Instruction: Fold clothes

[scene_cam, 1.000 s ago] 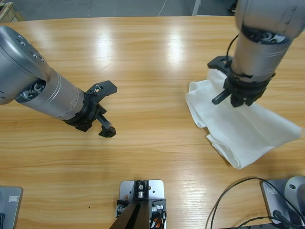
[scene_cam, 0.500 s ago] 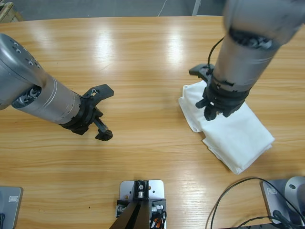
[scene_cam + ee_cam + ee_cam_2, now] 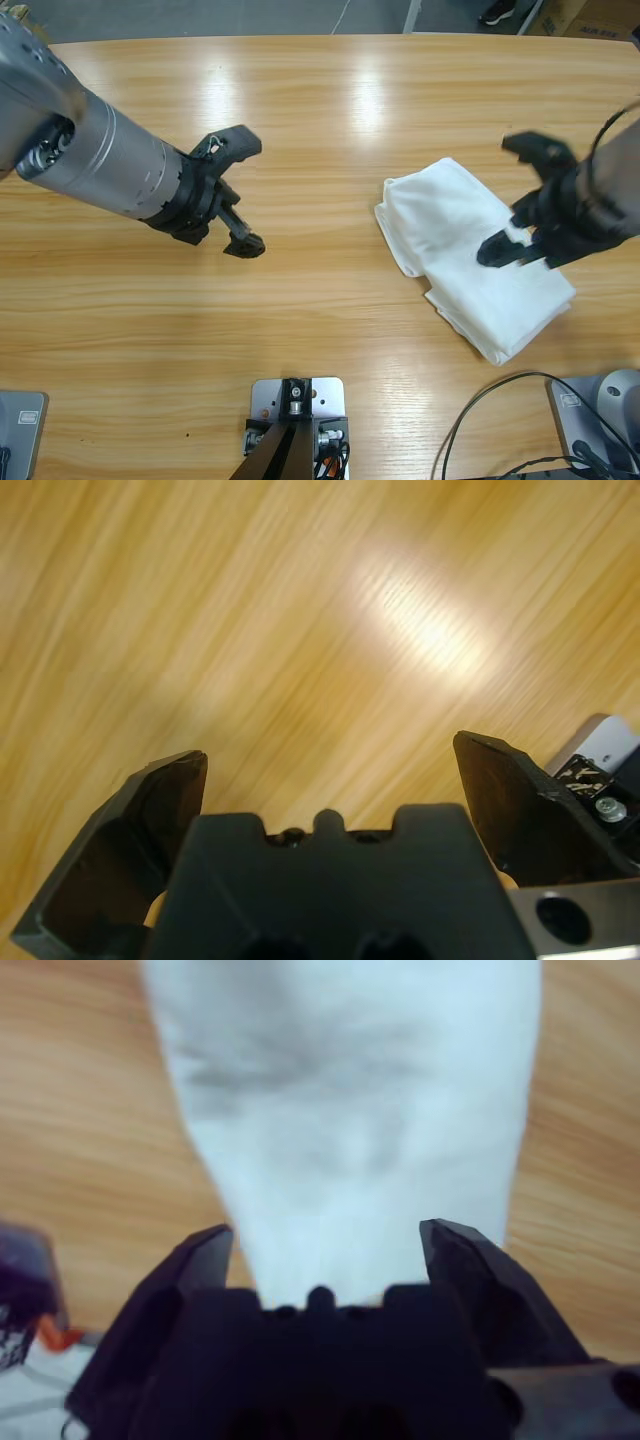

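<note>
the white t-shirt [image 3: 470,255] lies on the right side of the wooden table [image 3: 320,100] as a compact folded bundle, so the folding looks about finished, with perhaps only a tidy-up left. the right gripper [image 3: 520,205] hangs over it, spread and empty, while the left gripper [image 3: 238,195] hovers spread and empty above bare wood well to the left.

long wooden table [image 3: 320,300], glossy, light glare patches; black cable [image 3: 480,410] near front right edge.
</note>
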You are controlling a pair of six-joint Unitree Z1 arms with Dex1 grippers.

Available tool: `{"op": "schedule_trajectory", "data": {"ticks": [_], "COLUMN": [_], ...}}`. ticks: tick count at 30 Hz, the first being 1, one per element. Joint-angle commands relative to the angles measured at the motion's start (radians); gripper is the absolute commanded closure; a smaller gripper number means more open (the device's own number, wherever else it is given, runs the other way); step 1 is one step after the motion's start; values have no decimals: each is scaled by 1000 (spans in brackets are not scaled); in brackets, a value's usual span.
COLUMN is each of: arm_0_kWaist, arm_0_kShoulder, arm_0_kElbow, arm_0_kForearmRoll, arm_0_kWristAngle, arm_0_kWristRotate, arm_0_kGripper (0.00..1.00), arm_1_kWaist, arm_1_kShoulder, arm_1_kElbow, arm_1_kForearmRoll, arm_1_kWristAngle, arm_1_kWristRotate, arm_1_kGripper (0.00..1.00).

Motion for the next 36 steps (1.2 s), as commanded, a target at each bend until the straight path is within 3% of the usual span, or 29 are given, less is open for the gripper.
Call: {"op": "schedule_trajectory", "data": {"ticks": [1, 5, 9, 15, 20, 26, 28, 34, 36], "arm_0_kWaist": [-7, -7, -7, -7, -7, -7, -7, -12, -12], "arm_0_kShoulder": [-39, -37, -31, -40, -37, -53, -51, -61, -68], "arm_0_kElbow": [35, 42, 40, 48, 48, 55, 59, 55, 62], "arm_0_kForearmRoll": [30, 29, 29, 33, 33, 37, 37, 39, 43], "arm_0_kWristAngle": [5, 4, 4, 5, 4, 5, 4, 5, 6], "arm_0_kWristRotate": [18, 18, 16, 17, 15, 15, 14, 13, 12], "arm_0_kGripper": [36, 36, 36, 36, 36, 36, 36, 36, 36], "arm_1_kWaist": [-11, -11, -7, 3, 5, 5, 5, 15, 40], "arm_1_kShoulder": [92, 125, 209, 291, 171, -152, -194, -176, -172], "arm_1_kElbow": [125, 129, 156, 188, 200, -34, -71, 172, 241], "arm_1_kForearmRoll": [-218, -145, -225, -304, -254, 146, 205, 62, 6], "arm_1_kWristAngle": [-100, -81, -8, 28, 0, -79, -76, -24, -22], "arm_1_kWristRotate": [-101, -57, -29, -14, -24, -37, -36, 40, 64], "arm_1_kGripper": [225, 211, 81, 38, 37, 18, 21, 54, 115]}}
